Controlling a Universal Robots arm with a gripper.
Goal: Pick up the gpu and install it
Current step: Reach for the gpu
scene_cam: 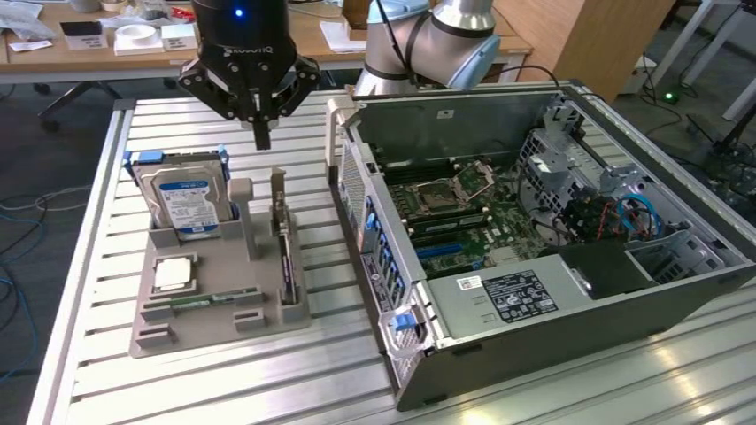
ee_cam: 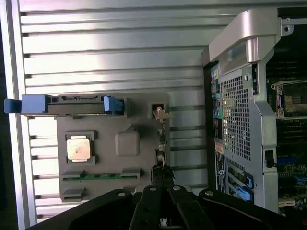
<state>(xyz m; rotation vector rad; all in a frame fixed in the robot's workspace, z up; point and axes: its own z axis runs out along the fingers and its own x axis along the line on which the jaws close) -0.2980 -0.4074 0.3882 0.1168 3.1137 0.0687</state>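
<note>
Your tool (scene_cam: 261, 133) hangs above the far end of the grey tray (scene_cam: 207, 336), fingers pinched together, gripping nothing. The gpu (scene_cam: 285, 243) stands on edge in the tray's slot nearest the open computer case (scene_cam: 590, 341), below the tool and clear of it. From the wrist, its edge runs straight out from the fingertips (ee_cam: 158, 182).

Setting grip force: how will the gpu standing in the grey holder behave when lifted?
Probably stiff and fairly light: the gpu is a thin flat card. Standing on edge in the grey holder, it may tip or bind if pushed sideways.
</note>
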